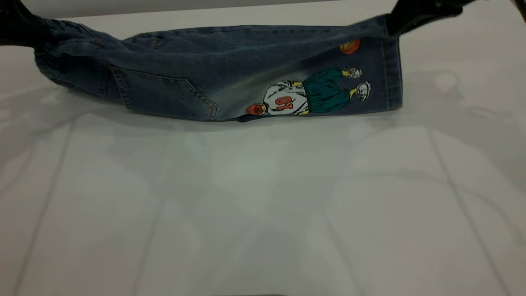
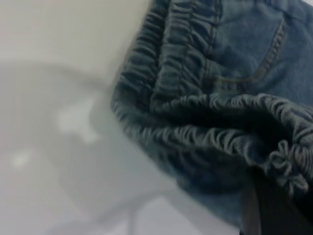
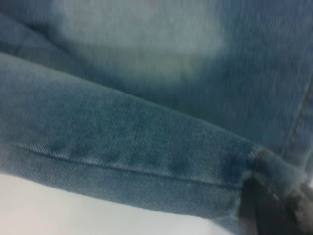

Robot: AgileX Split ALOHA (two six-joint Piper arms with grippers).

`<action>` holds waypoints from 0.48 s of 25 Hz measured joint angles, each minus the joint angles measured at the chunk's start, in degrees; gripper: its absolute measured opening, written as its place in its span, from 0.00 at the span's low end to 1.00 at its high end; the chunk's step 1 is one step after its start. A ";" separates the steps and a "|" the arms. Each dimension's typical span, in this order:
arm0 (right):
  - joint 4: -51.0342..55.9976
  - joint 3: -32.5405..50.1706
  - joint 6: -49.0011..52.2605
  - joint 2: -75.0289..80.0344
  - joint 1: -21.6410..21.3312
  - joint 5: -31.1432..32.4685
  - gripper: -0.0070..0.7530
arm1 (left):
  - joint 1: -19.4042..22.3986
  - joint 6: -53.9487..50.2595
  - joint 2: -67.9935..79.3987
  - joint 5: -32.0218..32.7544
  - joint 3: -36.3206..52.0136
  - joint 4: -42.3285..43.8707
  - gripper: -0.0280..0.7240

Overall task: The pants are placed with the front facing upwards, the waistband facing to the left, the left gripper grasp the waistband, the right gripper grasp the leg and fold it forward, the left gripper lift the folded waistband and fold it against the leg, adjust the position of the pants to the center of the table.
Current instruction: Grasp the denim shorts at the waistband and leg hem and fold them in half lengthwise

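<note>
While the blue denim pants with a basketball-player print hang stretched above the white table's far side, the left gripper clamps the elastic waistband; the right gripper pinches the leg hem.

Little of the robot's body is shown. In the exterior view the left gripper is seen only as a black, matte, rounded mass cut off by the frame edge, and the right gripper as a black, angular, tapering shape. In each wrist view a single dark grey finger with a flat, smooth face is seen; no cables, screws or markings can be made out
</note>
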 joint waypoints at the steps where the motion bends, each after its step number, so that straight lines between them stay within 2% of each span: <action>1: 0.00 -0.66 -0.10 0.52 0.00 -0.12 0.04 | 0.00 0.00 1.04 0.00 -1.03 -0.29 0.13; 12: 4.07 -6.41 -4.93 6.48 0.00 -3.88 0.04 | -0.83 0.44 10.30 -0.18 -11.65 -1.89 0.13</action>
